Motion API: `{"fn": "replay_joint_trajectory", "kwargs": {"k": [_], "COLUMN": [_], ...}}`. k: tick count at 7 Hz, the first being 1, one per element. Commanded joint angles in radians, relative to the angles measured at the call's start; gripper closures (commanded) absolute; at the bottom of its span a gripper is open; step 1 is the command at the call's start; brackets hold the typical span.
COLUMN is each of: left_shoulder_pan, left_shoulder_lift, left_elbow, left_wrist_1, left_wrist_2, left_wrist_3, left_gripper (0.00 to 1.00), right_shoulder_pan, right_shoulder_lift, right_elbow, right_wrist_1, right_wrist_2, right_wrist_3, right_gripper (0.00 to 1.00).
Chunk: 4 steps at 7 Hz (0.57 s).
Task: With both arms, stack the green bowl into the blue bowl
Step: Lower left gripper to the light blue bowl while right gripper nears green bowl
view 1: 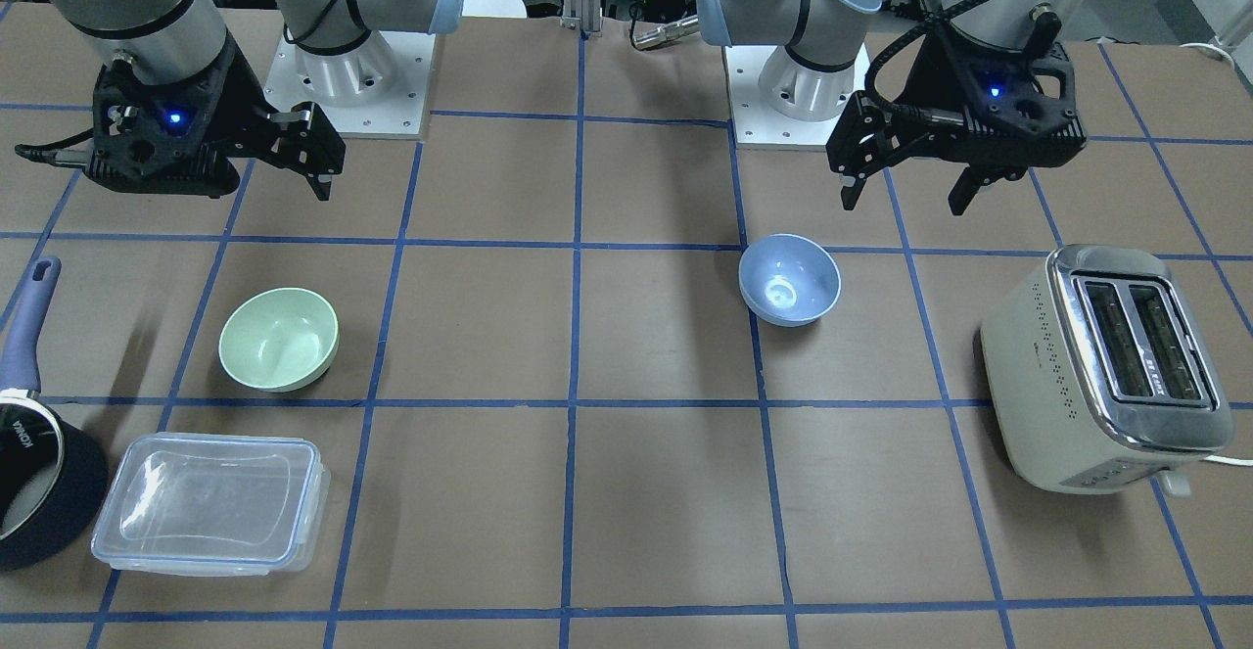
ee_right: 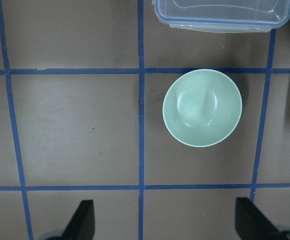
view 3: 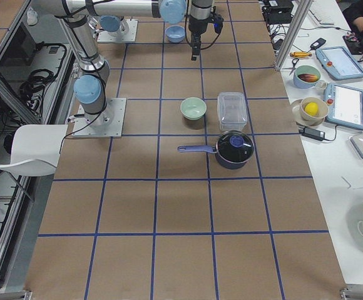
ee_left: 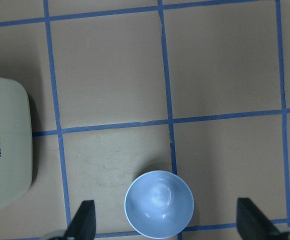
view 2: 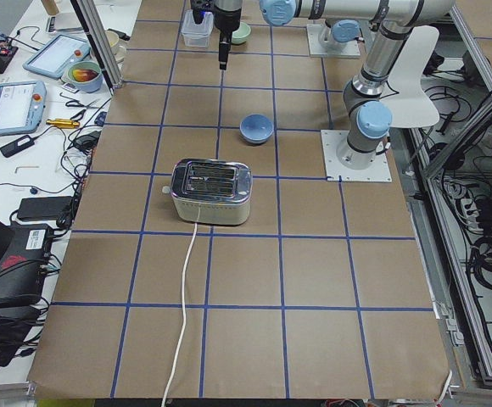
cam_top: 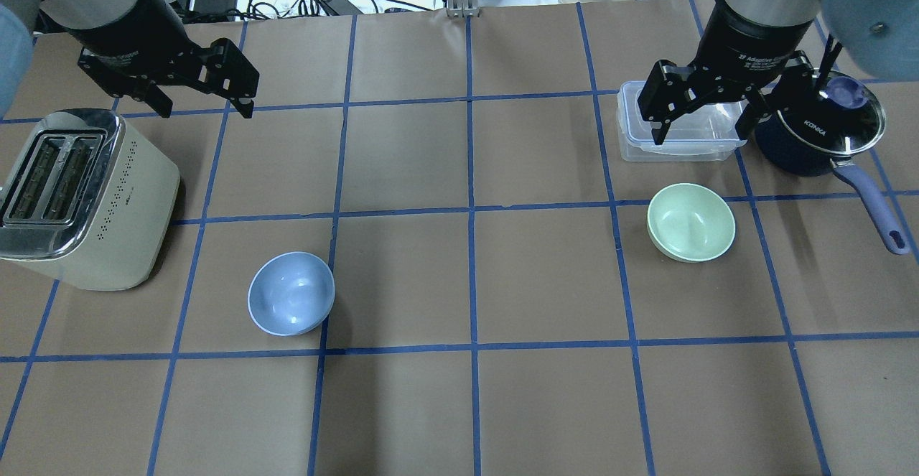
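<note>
Bowls sit upright and well apart on the brown table [cam_top: 467,404]. The green bowl [cam_top: 691,222], pale mint and plain, rests on the robot's right side near a clear lidded container [cam_top: 689,144]. The blue bowl [cam_top: 291,293], soft periwinkle, stands on its left near a toaster [cam_top: 86,196]. The left gripper [cam_top: 204,99] and the right gripper [cam_top: 702,128] both hang raised off the table, pointing down, fingers spread wide, holding and touching nothing.
</note>
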Motion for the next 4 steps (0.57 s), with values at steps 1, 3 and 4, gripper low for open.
{"fn": "replay_joint_trajectory", "kwargs": {"k": [1, 3, 4], "left_shoulder_pan": [0.0, -0.01, -0.01], "left_shoulder_lift": [-0.018, -0.022, -0.025], "left_elbow": [0.007, -0.043, -0.147], "left_wrist_1": [0.001, -0.02, -0.014], "left_wrist_2": [0.001, 0.001, 0.0], "left_wrist_3": [-0.023, -0.019, -0.02], "left_gripper": [0.0, 0.0, 0.0], "right_shoulder_pan": [0.0, 0.002, 0.003], "right_shoulder_lift": [0.0, 0.0, 0.0], "right_elbow": [0.001, 0.0, 0.0], "right_wrist_1": [-0.002, -0.003, -0.006], "right_wrist_2": [0.001, 0.003, 0.004], "right_wrist_3": [0.0, 0.0, 0.002], "right_gripper": [0.0, 0.0, 0.0]}}
